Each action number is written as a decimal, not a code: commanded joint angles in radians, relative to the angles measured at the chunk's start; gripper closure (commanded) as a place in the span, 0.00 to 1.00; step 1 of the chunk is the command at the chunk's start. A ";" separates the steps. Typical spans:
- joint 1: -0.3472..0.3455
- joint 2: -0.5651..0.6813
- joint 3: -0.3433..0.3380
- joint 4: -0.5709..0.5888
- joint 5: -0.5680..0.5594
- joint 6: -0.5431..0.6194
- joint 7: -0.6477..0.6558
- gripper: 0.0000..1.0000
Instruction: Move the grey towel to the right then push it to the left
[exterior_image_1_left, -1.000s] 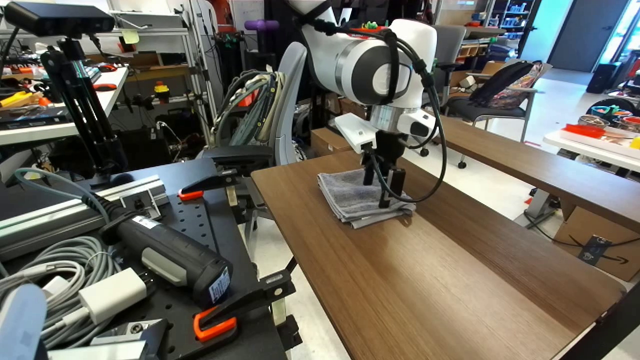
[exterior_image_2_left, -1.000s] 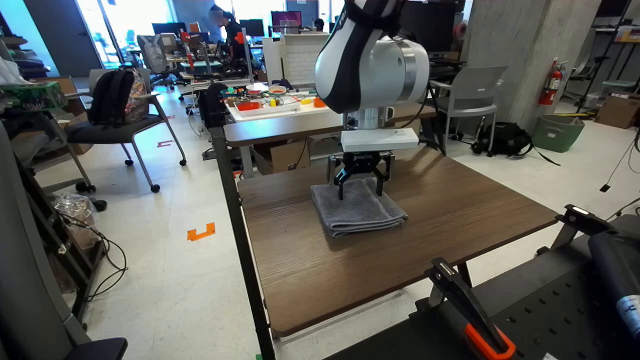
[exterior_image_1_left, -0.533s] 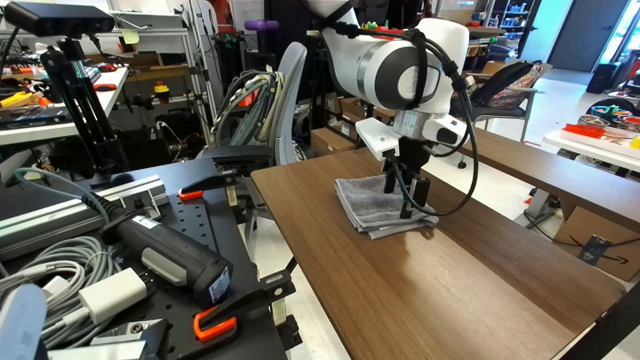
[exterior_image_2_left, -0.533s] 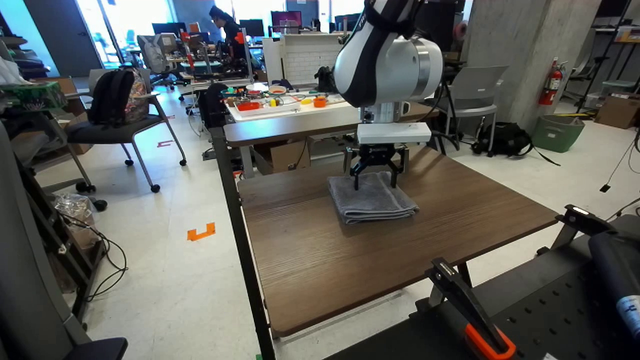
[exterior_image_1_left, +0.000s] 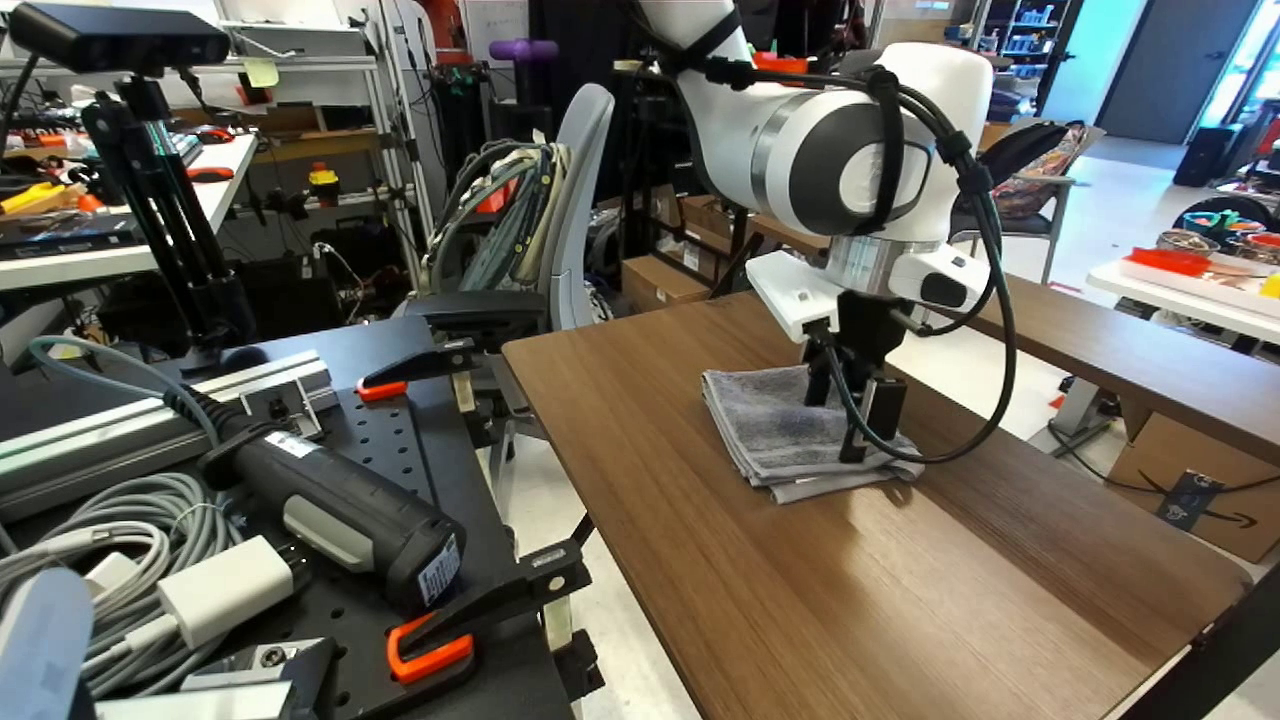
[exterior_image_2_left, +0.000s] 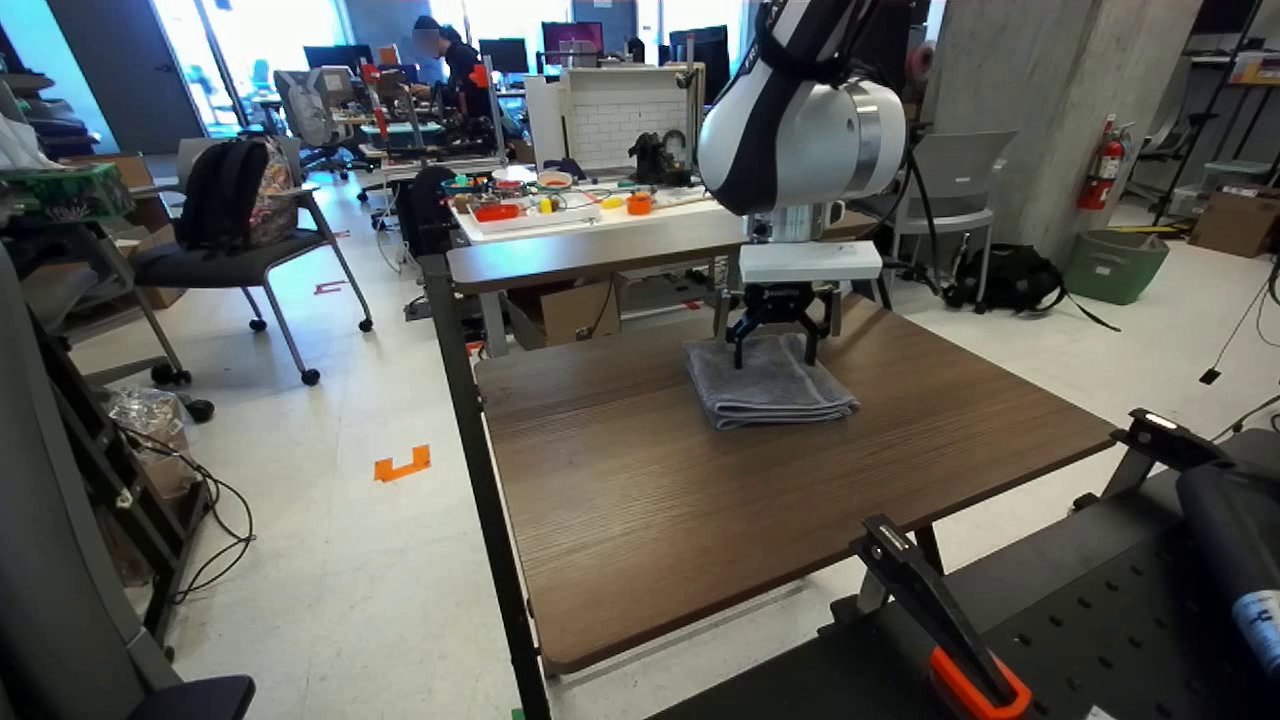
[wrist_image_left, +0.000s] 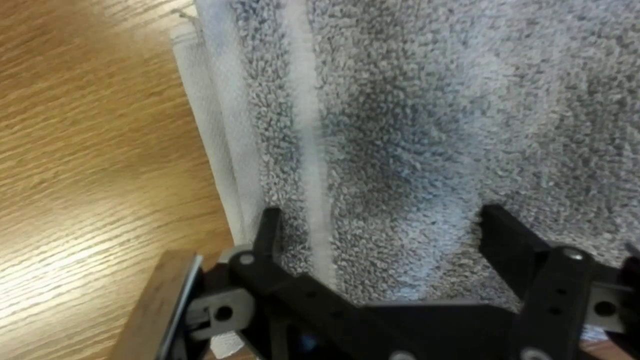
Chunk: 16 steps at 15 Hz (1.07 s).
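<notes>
Clamps (exterior_image_2_left: 928, 592) near table (exterior_image_2_left: 620, 520) — gripper (exterior_image_2_left: 775, 361) on towel (exterior_image_2_left: 780, 398)

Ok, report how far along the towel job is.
Done: the open gripper looks set down on the grey towel. In hand: the slide; in both exterior views the towel has shifted rightward. Remaining: probably the leftward push, unless this slide already is it.

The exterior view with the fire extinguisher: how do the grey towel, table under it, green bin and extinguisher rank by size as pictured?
1. Table
2. Grey towel
3. Green bin
4. Fire extinguisher
The last two stand farther off, so look smaller.
</notes>
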 joint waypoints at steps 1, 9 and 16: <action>-0.030 0.029 -0.005 0.062 -0.011 -0.052 0.021 0.00; -0.081 0.038 -0.016 0.103 -0.007 -0.101 0.032 0.00; -0.092 -0.080 0.006 -0.021 0.010 -0.117 0.012 0.00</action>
